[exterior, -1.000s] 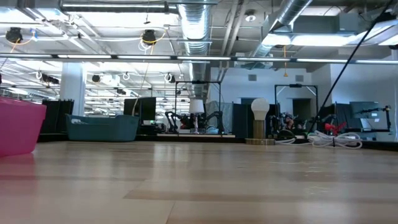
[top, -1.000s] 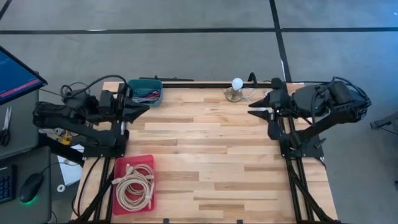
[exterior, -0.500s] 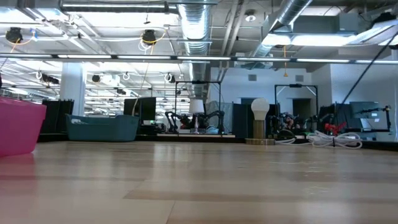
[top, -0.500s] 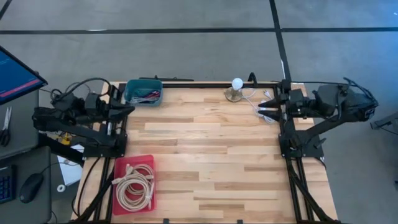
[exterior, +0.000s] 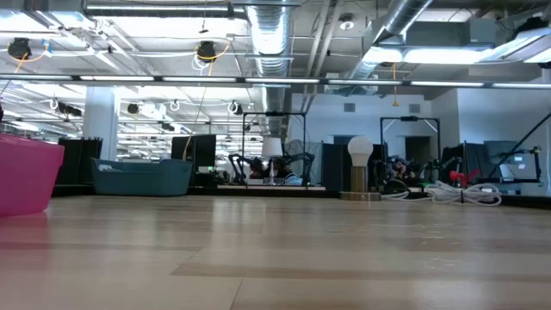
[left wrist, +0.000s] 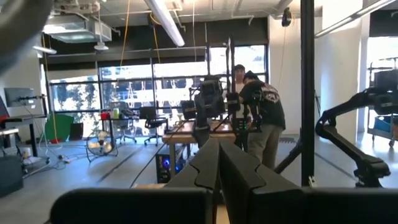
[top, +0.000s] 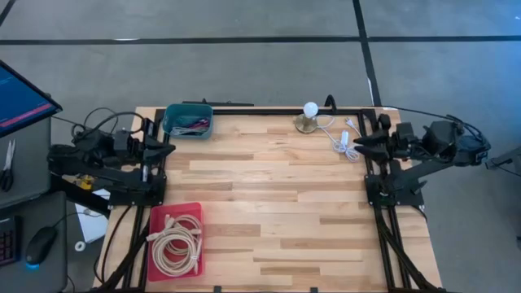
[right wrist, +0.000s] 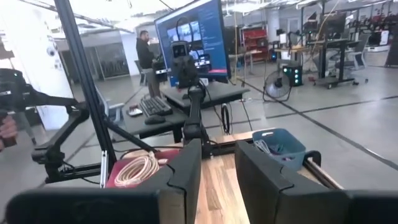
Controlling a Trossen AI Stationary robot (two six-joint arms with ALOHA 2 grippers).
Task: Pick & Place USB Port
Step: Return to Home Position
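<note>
Beside the table [top: 277, 203], left gripper [top: 169, 147] is closed, empty, right gripper [top: 356, 142] slightly parted, empty; low view crops red bin [exterior: 26, 176].

Flat, even overhead light falls on my table [top: 269, 203], and my arms throw only faint, soft shadows on the wood. At table height the ceiling lights [exterior: 405, 54] glare white, and the tabletop carries a pale sheen. From my left wrist, bright windows [left wrist: 124, 93] turn my left gripper [left wrist: 218, 146] into a black silhouette. On the right wrist's side, a monitor [right wrist: 199, 28] glows.
</note>
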